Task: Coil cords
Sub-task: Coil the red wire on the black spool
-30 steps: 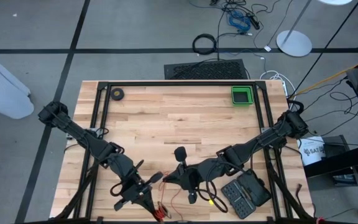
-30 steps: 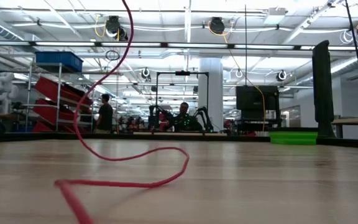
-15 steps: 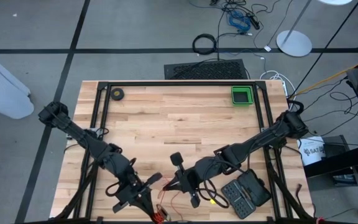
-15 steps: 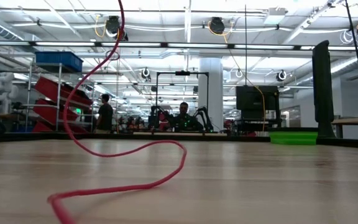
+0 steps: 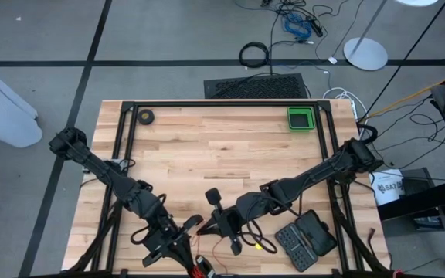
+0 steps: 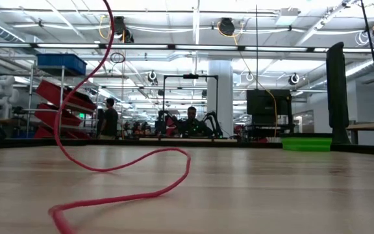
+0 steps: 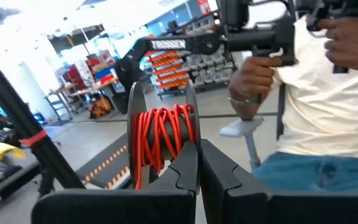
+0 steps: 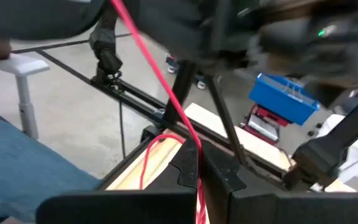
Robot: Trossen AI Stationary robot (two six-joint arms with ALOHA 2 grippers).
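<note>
- I am working over a pale wooden tabletop point(image 5: 222, 154) of butcher-block planks, edged by a black metal frame.
- A green tray point(image 5: 300, 118) sits on it in the far right corner.
- A small dark tape roll point(image 5: 146, 116) lies in the far left corner.
- A flat dark case point(image 5: 306, 240) with rows of small parts rests near the front edge on the right.
- The cords point(image 6: 119, 182) trail across the boards near the front: a red strand lies in a loose curve on the wood and rises off it.
</note>
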